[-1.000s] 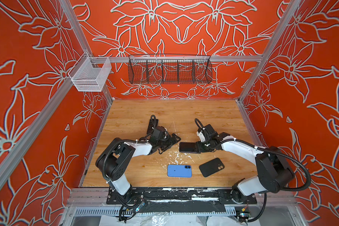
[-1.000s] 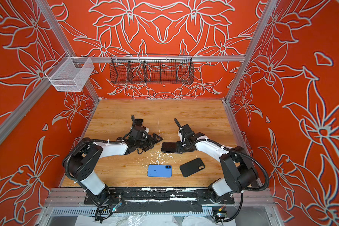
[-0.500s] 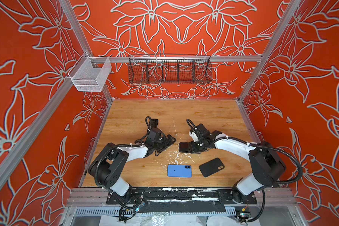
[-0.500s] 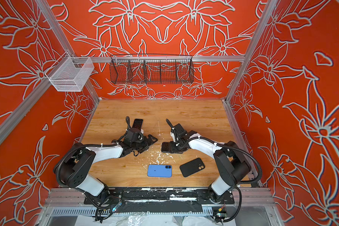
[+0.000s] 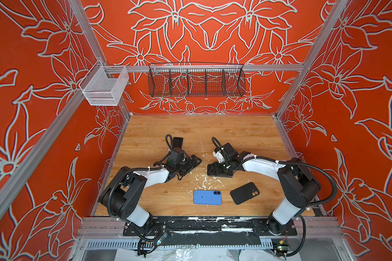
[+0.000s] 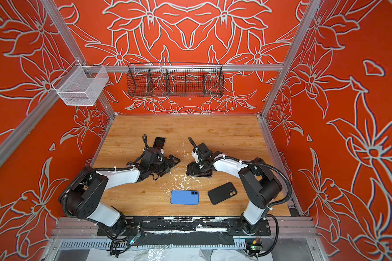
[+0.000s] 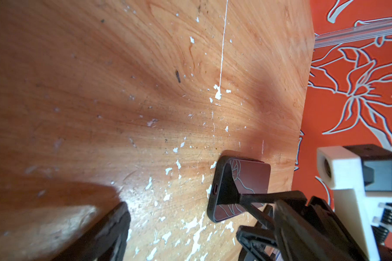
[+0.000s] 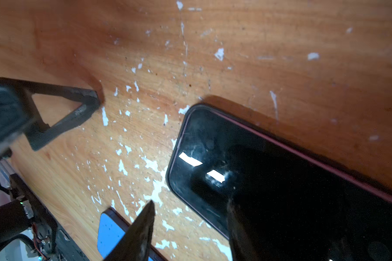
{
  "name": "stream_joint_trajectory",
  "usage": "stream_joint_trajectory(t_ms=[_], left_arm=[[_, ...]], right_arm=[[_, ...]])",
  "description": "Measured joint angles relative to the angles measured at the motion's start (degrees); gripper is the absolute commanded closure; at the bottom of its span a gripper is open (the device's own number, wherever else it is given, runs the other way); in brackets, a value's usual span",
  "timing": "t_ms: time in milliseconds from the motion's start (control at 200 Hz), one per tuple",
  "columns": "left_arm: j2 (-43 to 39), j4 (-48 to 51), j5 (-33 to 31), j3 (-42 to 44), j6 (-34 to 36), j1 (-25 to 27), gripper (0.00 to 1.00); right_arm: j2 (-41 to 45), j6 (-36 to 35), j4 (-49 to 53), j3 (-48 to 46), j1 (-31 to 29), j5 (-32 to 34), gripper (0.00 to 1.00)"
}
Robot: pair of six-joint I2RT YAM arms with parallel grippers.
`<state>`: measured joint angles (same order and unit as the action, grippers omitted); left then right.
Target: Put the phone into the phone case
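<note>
A dark phone (image 5: 220,174) (image 6: 199,173) lies flat near the table's middle, screen up. In the left wrist view it sits inside a black phone case (image 7: 215,194) whose thick rim frames the glossy screen. My right gripper (image 5: 215,169) (image 8: 190,203) is low over it and open. One of its fingers (image 8: 281,214) rests on the screen (image 8: 213,158) and the other hangs beside the phone's edge. My left gripper (image 5: 190,169) (image 7: 186,237) is wide open and holds nothing, just left of the phone and apart from it.
A blue phone (image 5: 207,197) (image 6: 184,197) lies back up near the front edge. A second black case (image 5: 244,193) (image 6: 222,193) lies right of it. White flecks dot the wooden table (image 5: 235,131). A wire basket (image 5: 196,81) and a white mesh bin (image 5: 104,87) hang on the walls.
My right wrist has swung left over the dark phone, and its jaws have narrowed a little. My left arm has drawn back to the left. The phone has barely moved.
</note>
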<state>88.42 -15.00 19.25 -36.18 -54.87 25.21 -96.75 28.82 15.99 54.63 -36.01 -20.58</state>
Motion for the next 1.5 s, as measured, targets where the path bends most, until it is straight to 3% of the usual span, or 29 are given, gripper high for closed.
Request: stream_joint_trajectory(t_ms=[210, 350, 560, 706, 911, 1501], left_arm=[[-0.04, 1.31, 2.03, -0.98, 1.64, -0.04, 0.03], [0.63, 3.02, 4.02, -4.55, 3.87, 0.55, 0.03], [4.94, 4.70, 7.52, -9.99, 5.99, 2.62, 0.03], [9.18, 6.12, 9.70, -12.63, 6.47, 4.00, 0.03], [12.17, 7.45, 11.72, -14.95, 6.93, 5.55, 0.03], [16.90, 4.11, 14.45, -17.57, 5.92, 6.88, 0.03]], right_arm=[[1.49, 0.76, 1.55, -0.02, 0.04, 1.20, 0.46], [7.69, 0.94, 6.08, -0.13, 1.36, 3.87, 0.45], [19.63, 1.64, 9.25, -2.19, 7.02, 7.48, 0.44], [22.47, 2.14, 10.75, -6.99, 11.23, 8.59, 0.44], [21.59, 3.45, 10.54, -12.55, 12.85, 7.37, 0.43], [10.91, 4.48, -2.40, -14.01, 13.18, 0.79, 0.44]])
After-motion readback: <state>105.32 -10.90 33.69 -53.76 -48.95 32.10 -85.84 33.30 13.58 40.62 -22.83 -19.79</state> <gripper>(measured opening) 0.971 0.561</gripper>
